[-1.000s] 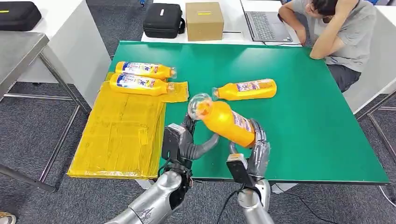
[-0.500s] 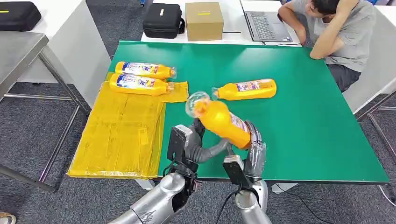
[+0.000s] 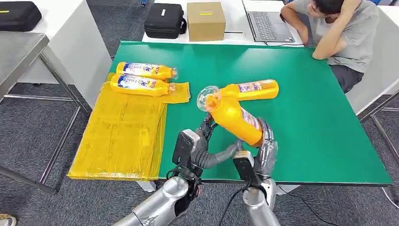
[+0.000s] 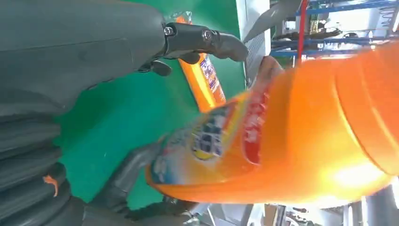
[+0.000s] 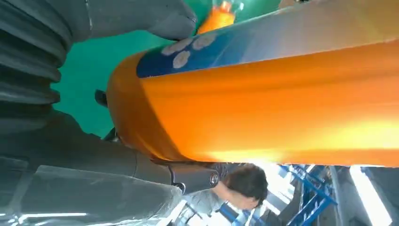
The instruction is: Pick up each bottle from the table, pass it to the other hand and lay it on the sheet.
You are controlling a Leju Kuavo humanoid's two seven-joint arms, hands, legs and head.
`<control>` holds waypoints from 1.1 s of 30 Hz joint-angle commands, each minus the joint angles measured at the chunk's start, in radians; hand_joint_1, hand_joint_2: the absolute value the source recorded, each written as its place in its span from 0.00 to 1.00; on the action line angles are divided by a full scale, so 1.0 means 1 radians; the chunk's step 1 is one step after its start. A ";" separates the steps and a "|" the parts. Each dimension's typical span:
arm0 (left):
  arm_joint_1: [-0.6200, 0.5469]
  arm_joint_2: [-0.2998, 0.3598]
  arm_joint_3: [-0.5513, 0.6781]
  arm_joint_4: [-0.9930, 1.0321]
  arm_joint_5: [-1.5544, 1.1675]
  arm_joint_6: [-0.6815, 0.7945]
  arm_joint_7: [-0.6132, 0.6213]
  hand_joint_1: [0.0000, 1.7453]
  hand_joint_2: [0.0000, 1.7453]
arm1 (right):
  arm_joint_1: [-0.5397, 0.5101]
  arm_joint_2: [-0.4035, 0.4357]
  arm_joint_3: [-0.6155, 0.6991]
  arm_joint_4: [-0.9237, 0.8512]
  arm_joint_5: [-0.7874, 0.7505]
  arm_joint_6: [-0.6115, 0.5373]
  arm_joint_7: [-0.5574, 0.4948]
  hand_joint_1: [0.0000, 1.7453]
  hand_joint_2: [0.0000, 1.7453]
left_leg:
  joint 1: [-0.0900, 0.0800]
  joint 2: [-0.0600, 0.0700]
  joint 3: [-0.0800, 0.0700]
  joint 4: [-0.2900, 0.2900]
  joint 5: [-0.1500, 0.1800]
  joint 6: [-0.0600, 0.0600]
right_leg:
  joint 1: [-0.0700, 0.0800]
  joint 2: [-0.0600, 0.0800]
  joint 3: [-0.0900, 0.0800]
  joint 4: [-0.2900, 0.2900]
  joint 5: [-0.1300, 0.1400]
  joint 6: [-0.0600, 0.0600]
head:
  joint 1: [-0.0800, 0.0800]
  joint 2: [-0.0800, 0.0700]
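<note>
- The yellow sheet (image 3: 120,136) hangs over the left edge of the green table (image 3: 306,117), and two orange bottles (image 3: 141,77) already lie side by side at its far end, caps pointing right.
- The left hand (image 3: 200,146) is raised just left of the held bottle, fingers spread and thumb reaching toward the bottle's lower body; whether it touches yet I cannot tell, and it grips nothing.
- The held orange bottle (image 3: 233,120) is tilted in the air above the table's near edge, clear cap up and to the left, base down in the right hand.
- The right hand (image 3: 263,148) grips that bottle near its base, fingers wrapped around it.
- A fourth bottle (image 3: 249,89) lies on the table just beyond, untouched.
- The step in hand looks like the pass from right to left.
- Next the left hand needs to close firmly round the body before the right lets go, then carry the bottle to the sheet.
</note>
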 commanded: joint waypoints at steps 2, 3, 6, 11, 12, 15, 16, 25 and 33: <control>-0.012 0.033 -0.042 0.026 -0.014 -0.043 0.013 0.00 1.00 | -0.005 0.002 -0.124 -0.068 0.089 0.000 -0.001 1.00 1.00 | 0.000 0.002 0.005 -0.001 -0.002 -0.002 | 0.000 0.001 0.005 0.000 -0.002 -0.001 | 0.000 0.000; -0.012 0.033 -0.042 0.026 -0.014 -0.043 0.013 0.00 1.00 | -0.005 0.002 -0.124 -0.068 0.089 0.000 -0.001 1.00 1.00 | 0.000 0.001 0.003 -0.001 -0.001 -0.001 | 0.000 0.000 0.002 0.000 -0.001 -0.001 | 0.000 0.000; -0.012 0.033 -0.042 0.026 -0.014 -0.043 0.013 0.00 1.00 | -0.005 0.002 -0.124 -0.068 0.089 0.000 -0.001 1.00 1.00 | 0.000 0.002 0.007 -0.001 -0.002 -0.002 | 0.000 0.001 0.006 0.000 -0.003 -0.002 | 0.000 0.000; -0.031 0.014 -0.036 0.048 0.023 -0.086 0.058 0.00 1.00 | -0.004 0.046 -0.074 -0.055 0.168 0.000 -0.001 1.00 1.00 | 0.000 0.002 0.003 -0.001 -0.001 -0.001 | 0.000 0.001 0.002 0.000 -0.001 -0.001 | 0.000 0.000; -0.034 0.014 -0.034 0.048 0.032 -0.086 0.062 0.00 1.00 | -0.007 0.057 -0.070 -0.050 0.169 0.000 -0.001 1.00 1.00 | 0.000 0.003 0.004 0.000 -0.002 -0.002 | 0.001 0.002 0.003 0.000 -0.001 -0.001 | 0.000 0.000; -0.057 0.014 -0.049 0.047 0.088 -0.067 0.065 0.00 1.00 | -0.018 0.068 -0.003 -0.003 0.152 0.000 -0.001 1.00 1.00 | 0.001 0.003 0.002 0.000 -0.001 -0.001 | 0.001 0.002 0.002 0.000 -0.001 -0.001 | 0.000 0.000; -0.062 0.014 -0.049 0.045 0.093 -0.061 0.066 0.00 1.00 | -0.022 0.071 0.006 0.006 0.150 0.000 -0.001 1.00 1.00 | 0.000 0.004 0.004 0.000 -0.002 -0.002 | 0.001 0.003 0.003 0.000 -0.001 -0.002 | 0.000 0.000; -0.100 0.014 -0.069 0.041 0.149 0.008 0.045 0.00 1.00 | -0.068 0.082 0.098 0.105 0.111 0.000 -0.001 1.00 1.00 | 0.001 0.004 0.004 0.000 -0.002 -0.001 | 0.001 0.003 0.003 0.000 -0.001 -0.001 | 0.000 0.000; -0.115 0.014 -0.060 0.038 0.157 0.062 0.015 0.00 1.00 | -0.078 0.077 0.127 0.138 0.106 0.000 -0.001 1.00 1.00 | 0.000 0.004 0.005 0.000 -0.002 -0.002 | 0.001 0.003 0.004 0.000 -0.002 -0.002 | 0.000 0.000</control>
